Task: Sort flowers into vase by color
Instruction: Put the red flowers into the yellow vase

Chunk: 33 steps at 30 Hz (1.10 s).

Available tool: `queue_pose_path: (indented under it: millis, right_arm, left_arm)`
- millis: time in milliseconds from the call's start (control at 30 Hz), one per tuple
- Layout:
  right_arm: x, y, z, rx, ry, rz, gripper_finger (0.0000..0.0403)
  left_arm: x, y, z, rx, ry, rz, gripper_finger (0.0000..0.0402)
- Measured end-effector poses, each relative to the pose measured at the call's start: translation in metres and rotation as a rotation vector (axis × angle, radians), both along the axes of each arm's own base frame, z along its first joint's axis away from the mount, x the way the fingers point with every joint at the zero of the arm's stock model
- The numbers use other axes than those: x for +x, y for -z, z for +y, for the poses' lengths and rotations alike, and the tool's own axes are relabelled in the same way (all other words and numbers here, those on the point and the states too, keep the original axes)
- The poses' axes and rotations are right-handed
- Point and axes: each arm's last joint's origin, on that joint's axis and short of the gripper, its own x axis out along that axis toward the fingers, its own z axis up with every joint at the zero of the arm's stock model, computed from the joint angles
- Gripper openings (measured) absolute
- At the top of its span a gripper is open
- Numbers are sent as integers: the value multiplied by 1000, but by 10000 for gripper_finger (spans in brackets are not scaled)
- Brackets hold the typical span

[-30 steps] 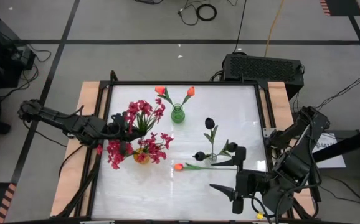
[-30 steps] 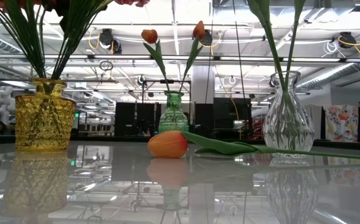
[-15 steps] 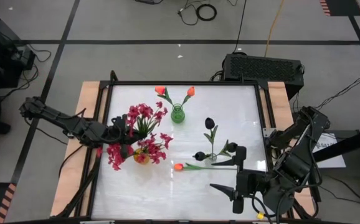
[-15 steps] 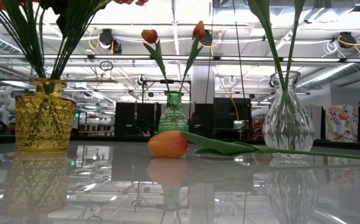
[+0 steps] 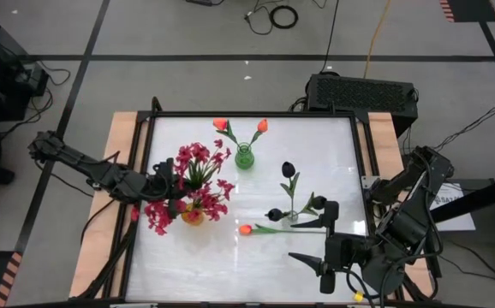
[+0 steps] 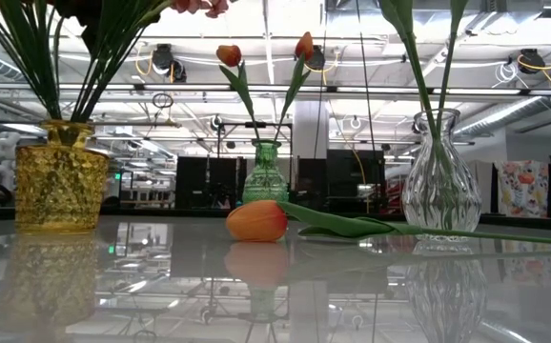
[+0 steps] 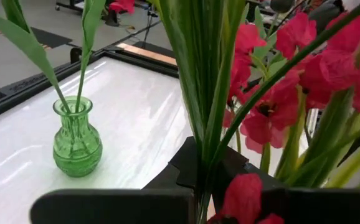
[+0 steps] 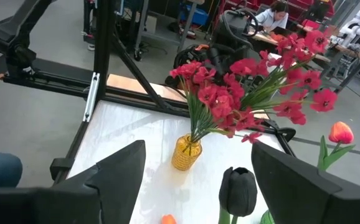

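**High view: left end effector clamped on a pink spray at the yellow vase, one tulip loose on the bench**

High view: the left end effector (image 5: 164, 182) is seen over the left part of the white bench (image 5: 316, 137), pressed in among the crimson-pink sprays (image 5: 198, 162). Left wrist view: its fingers are clenched on green stems of those sprays (image 7: 212, 124), with pink blooms crowded just beside. The sprays are gathered in the yellow vase (image 5: 193, 215), near the bench's left edge; in the low view the yellow vase (image 6: 61, 186) is seen upright, stems rising out of it.

Two orange-red tulip buds (image 5: 220, 124) are stood in the green vase (image 5: 244, 157) toward the far side of the bench, well apart from the yellow vase. Black blooms (image 5: 288, 169) are held in the clear vase (image 5: 292, 216) right of centre. One loose tulip (image 5: 246, 229) is laid flat on the bench, its stem running toward the clear vase; low view: the loose bud (image 6: 256, 220) is seen in front of the green vase (image 6: 265, 174).

The right end effector (image 5: 326, 257) is parked at the near right corner, fingers spread wide, nothing gripped.
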Motion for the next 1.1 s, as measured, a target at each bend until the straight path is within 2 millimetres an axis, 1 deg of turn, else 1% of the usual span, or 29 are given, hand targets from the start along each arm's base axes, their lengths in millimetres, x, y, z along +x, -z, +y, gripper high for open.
queue_pose_path:
  millis: [300,767,1100]
  right_arm:
    - [0,0,0,0,0,0,285]
    - [0,0,0,-3,-1,1,285]
    - [0,0,0,-8,-2,2,285]
  left_arm:
    - [-2,-11,-1,-46,10,-104,22]
    - [-14,-19,5,-75,-13,-147,22]
    - [-20,-17,1,-76,26,-122,22]
